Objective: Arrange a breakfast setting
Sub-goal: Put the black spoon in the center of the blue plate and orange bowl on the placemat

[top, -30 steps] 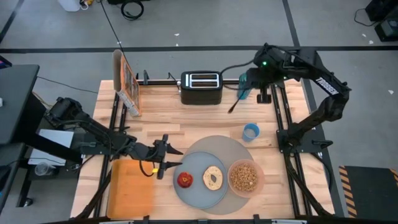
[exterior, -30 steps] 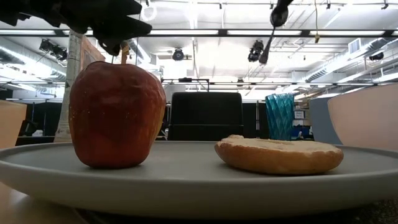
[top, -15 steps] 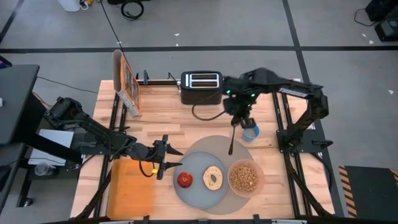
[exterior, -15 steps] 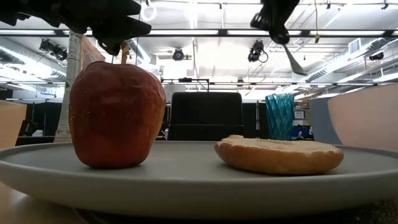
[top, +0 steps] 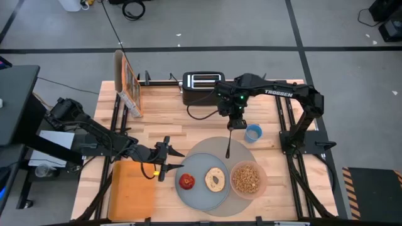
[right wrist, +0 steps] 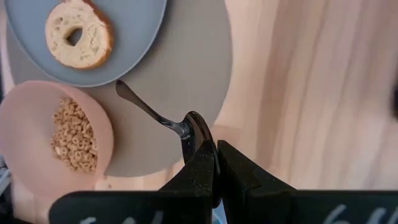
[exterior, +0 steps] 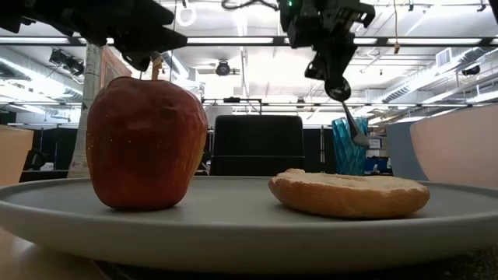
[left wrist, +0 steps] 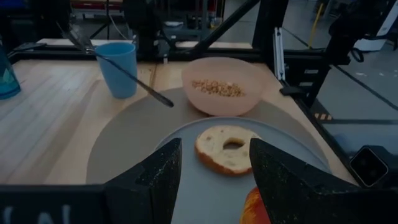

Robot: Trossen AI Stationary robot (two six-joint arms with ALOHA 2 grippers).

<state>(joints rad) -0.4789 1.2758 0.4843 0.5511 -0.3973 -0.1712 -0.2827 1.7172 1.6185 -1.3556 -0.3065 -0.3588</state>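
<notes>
A grey-blue plate (top: 200,191) on the round grey mat (top: 210,147) carries a red apple (top: 186,181) and a bagel (top: 215,179). The pink bowl (top: 247,179) of brown cereal (right wrist: 68,134) stands on the mat's right part. My right gripper (top: 232,125) hangs above the mat's far part, shut on the metal spoon (top: 228,144). At the plate's left side my left gripper (top: 171,161) waits open and level, facing the apple (left wrist: 255,208). My right gripper pinches the spoon's bowl end (right wrist: 196,127) between its two fingers. The fingers come steeply from above. The handle (right wrist: 140,102) slants down below them toward the cereal bowl. Its free end (exterior: 359,140) hangs clear above the mat.
A black toaster (top: 202,86) stands at the far edge, with an upright cereal box (top: 127,81) to its left. A small blue cup (top: 253,132) sits just right of my right gripper. An orange tray (top: 132,188) lies at the near left. Bare wood shows left of the mat.
My right gripper has come from the far right corner toward the near edge and the left. It has sunk over the mat's far part and tipped steeply downward. The spoon has travelled with it and now hangs over the mat.
</notes>
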